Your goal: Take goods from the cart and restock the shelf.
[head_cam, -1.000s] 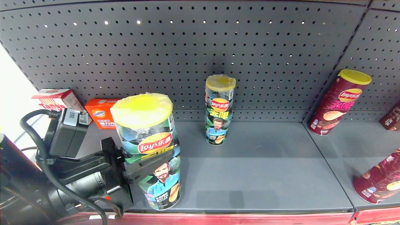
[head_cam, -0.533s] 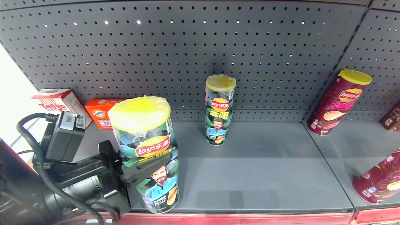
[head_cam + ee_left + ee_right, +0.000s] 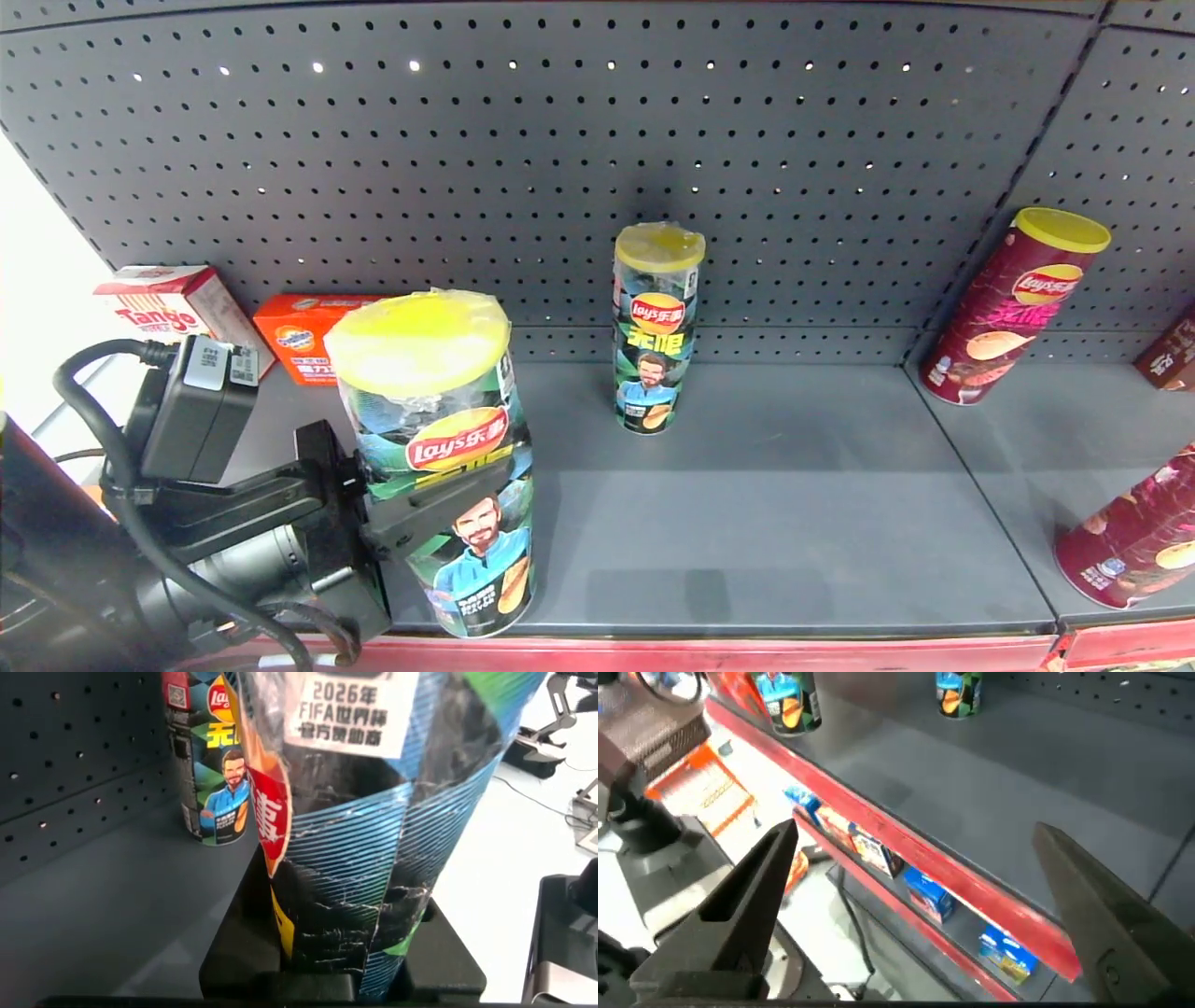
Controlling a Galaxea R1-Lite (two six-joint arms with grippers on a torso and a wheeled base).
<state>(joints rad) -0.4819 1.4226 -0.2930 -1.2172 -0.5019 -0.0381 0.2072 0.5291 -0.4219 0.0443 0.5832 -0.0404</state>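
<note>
Pinching the green chip can (image 3: 429, 411) upright at the shelf's (image 3: 747, 523) near left edge is the left end effector (image 3: 434, 499), head view; left wrist view shows a twin can (image 3: 210, 765) farther back; right wrist view has the right end effector (image 3: 915, 840) spread wide

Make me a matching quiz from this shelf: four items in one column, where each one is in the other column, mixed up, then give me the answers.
Items
1. front green can
2. back green can
3. far maroon can
4. orange box

Places
A. right section of the shelf, by the back panel
B. clamped in the left gripper at the front edge
C. back left, by the panel
D. standing free mid-shelf, near the panel

Pairs: 1-B, 2-D, 3-A, 4-C
</note>
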